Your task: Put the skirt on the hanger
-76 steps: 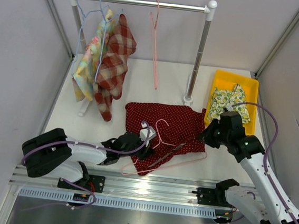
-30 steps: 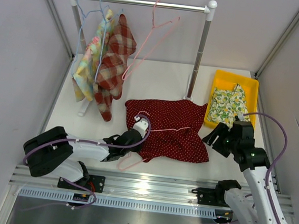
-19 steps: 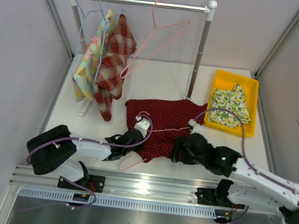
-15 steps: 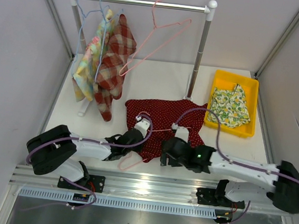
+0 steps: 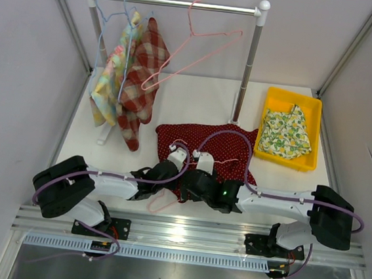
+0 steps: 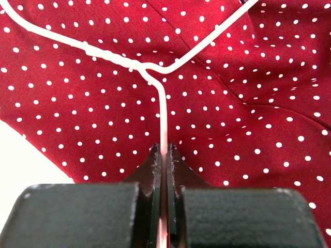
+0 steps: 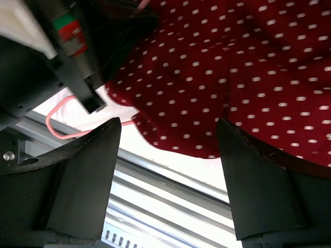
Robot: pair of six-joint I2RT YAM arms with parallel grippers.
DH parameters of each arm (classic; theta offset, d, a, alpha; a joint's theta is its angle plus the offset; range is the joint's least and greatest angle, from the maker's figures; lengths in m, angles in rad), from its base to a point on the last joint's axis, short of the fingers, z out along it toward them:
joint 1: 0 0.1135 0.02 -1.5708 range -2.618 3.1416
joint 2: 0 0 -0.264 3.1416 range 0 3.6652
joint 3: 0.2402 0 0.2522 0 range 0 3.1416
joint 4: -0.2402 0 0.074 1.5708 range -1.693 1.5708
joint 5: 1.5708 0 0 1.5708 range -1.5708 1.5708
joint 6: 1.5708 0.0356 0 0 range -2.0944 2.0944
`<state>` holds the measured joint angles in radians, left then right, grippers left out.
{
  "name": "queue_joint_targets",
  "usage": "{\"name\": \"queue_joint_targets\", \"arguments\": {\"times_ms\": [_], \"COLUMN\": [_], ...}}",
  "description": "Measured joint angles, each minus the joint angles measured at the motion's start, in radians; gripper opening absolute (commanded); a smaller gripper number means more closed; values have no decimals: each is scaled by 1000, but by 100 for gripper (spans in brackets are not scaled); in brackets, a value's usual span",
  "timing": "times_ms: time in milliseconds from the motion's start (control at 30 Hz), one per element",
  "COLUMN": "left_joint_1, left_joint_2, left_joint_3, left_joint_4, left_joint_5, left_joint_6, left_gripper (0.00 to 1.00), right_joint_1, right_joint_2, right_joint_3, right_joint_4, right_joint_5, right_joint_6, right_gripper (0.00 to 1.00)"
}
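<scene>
My left fingers (image 6: 153, 168) pinch the hanger (image 6: 163, 111) by its stem, which runs straight ahead over the skirt (image 6: 248, 62) at the near edge of the worktop (image 5: 189, 103). My right fingers (image 7: 85, 170), spread wide, hover just over its near hem.

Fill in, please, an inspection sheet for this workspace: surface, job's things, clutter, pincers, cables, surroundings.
Surface: white table, bare around the cloth.
Job's things: red dotted skirt lies spread; pink wire hanger lies across it.
Clutter: yellow tray with floral garment; checked garments and tilted spare hanger on clothes rail.
Pincers: left pincer shut on hanger's neck; right pincer open over skirt's near edge.
Cables: purple cable arches over skirt.
Surroundings: grey walls; metal frame in front.
</scene>
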<state>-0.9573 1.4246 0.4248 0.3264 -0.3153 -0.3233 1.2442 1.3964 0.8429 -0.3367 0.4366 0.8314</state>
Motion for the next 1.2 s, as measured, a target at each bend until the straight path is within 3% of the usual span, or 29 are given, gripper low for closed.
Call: {"name": "queue_joint_targets", "arguments": {"times_ms": [167,200,333,367,400,433,500,600,933,1200], "left_joint_1": [0,0,0,0,0,0,0,0,0,0], "left_joint_2": [-1,-1,-1,-2,-2,-3,-5,-9,-18,-18], "left_joint_3": [0,0,0,0,0,0,0,0,0,6], "left_joint_4": [0,0,0,0,0,-1,-1,-2,-1,-11], "left_joint_5": [5,5,6,7,8,9,11,14,31,31], "left_joint_6": [0,0,0,0,0,0,0,0,1,2], "left_gripper": [0,0,0,0,0,0,0,0,0,0], "right_joint_1": [42,45,49,49,47,45,37,21,-110,-123], "right_joint_2": [55,67,114,118,122,124,126,119,-99,-129], "right_joint_3": [6,7,7,7,7,7,8,14,101,131], "right_joint_4": [31,34,34,34,31,28,21,-1,-129,-188], "right_joint_5": [12,12,21,24,28,29,31,34,-6,-59], "right_joint_6": [30,34,52,54,56,53,56,54,-22,-50], "right_gripper": [72,65,53,49,31,21,10,3,4,4]}}
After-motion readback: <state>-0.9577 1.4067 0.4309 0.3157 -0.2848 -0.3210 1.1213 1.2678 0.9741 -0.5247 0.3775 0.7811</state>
